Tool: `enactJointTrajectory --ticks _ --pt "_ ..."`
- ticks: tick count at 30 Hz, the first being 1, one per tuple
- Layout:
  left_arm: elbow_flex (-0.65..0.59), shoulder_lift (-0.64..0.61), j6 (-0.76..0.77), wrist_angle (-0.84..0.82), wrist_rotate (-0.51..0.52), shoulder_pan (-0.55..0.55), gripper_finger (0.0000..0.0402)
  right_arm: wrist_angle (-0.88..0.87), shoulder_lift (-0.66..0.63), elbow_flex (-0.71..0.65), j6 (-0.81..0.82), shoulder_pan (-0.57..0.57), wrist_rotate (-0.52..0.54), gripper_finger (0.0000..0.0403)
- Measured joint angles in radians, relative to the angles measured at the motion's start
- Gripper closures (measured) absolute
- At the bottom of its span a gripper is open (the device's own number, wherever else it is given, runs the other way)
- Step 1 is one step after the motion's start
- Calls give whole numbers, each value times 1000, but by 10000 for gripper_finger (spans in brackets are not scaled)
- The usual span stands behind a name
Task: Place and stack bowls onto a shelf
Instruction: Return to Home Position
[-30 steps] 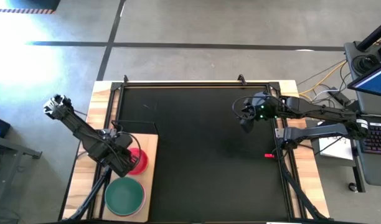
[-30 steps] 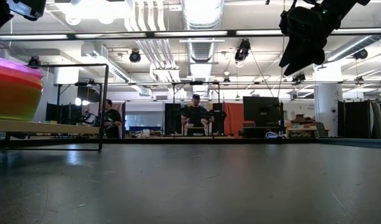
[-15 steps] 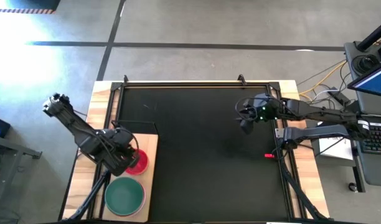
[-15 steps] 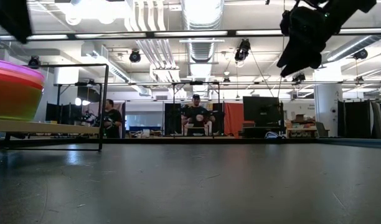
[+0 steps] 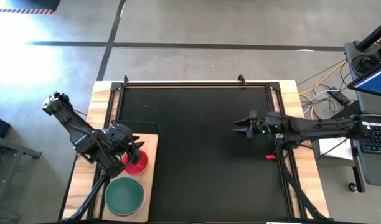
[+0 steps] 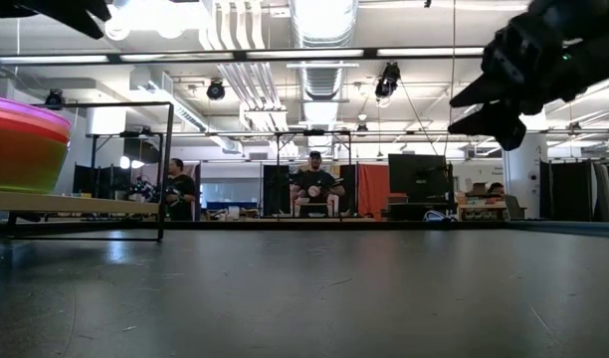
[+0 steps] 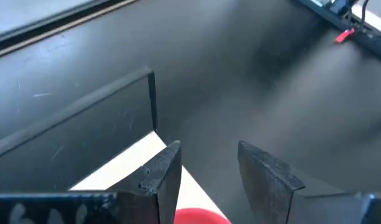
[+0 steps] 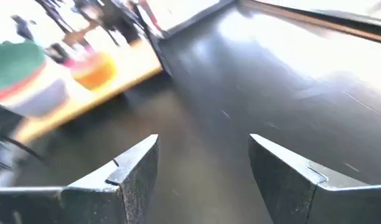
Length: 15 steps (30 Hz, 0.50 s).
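— Swung lower and levelled out since a second ago: right gripper. Drawn back a little off the stack: left gripper.
— And the bowls?
— Sitting in two stacks on the shelf, a flat rectangle of pale grained wood at the left edge of the mat. Teal bowl topping one stack. Magenta bowl topping the other, over translucent yellow and orange plastic, all round and smooth.
— Fingers on the left?
— Spread apart, gripping nothing, hanging over the magenta bowl and clear of it.
— On the right?
— Wide open too, and empty. Blunt dark wedges pointing level across the matte black mat, faintly scratched, toward the shelf and well apart from it.
— Beyond the table?
— People far back in the room, small and hard to make out.
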State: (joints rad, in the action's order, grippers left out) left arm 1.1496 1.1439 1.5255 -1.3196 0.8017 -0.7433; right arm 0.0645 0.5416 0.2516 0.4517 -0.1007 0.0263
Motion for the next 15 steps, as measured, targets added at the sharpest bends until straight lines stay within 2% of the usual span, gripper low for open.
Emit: enactJointTrajectory --ticks 7,11,15 --pt "0 0 -25 0 31 0 262 482 -20 -232 25 60 27 170" --pt "0 0 -26 0 62 0 262 496 -23 -238 2 70 27 170" --pt "0 0 -30 -1 79 0 262 446 -23 -238 -4 71 -31 170"
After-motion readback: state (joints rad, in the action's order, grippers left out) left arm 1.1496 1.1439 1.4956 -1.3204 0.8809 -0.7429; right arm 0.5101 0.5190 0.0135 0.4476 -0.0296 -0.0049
